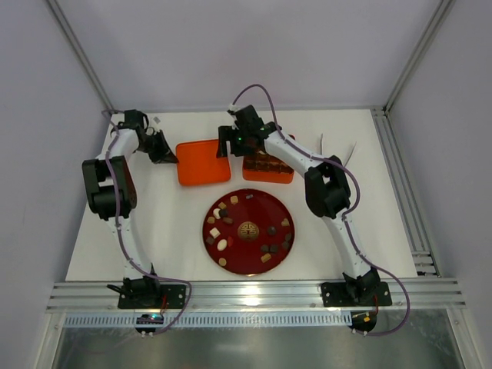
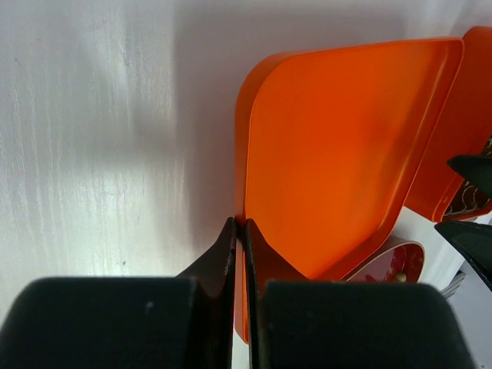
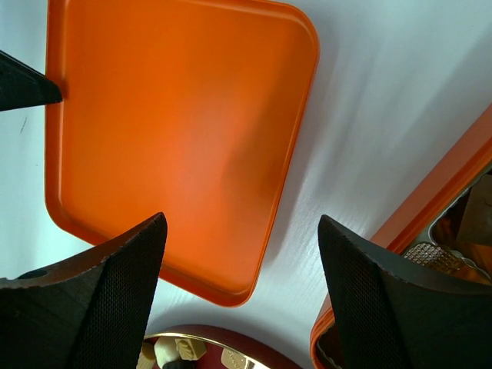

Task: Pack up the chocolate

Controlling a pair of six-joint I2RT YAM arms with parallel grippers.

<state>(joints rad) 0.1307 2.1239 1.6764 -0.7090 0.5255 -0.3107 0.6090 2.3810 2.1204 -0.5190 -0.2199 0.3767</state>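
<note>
The chocolate (image 1: 222,244) lies as several small dark, tan and cream pieces on a dark red plate (image 1: 247,194) at mid-table. A few pieces (image 3: 173,350) show at the bottom of the right wrist view. My left gripper (image 1: 175,160) (image 2: 239,223) is shut on the left rim of a plain orange lid (image 1: 201,163) (image 2: 338,146) (image 3: 169,123). My right gripper (image 1: 224,146) (image 3: 241,217) hangs open above the lid's right edge, with nothing between its fingers. An orange gridded box (image 1: 269,167) (image 3: 438,207) with some pieces in it stands just right of the lid.
The lid and the box sit side by side behind the plate, with a narrow strip of white table between them. Metal rails run along the table's right and near edges. The right gripper's fingertips (image 2: 473,173) show at the right of the left wrist view.
</note>
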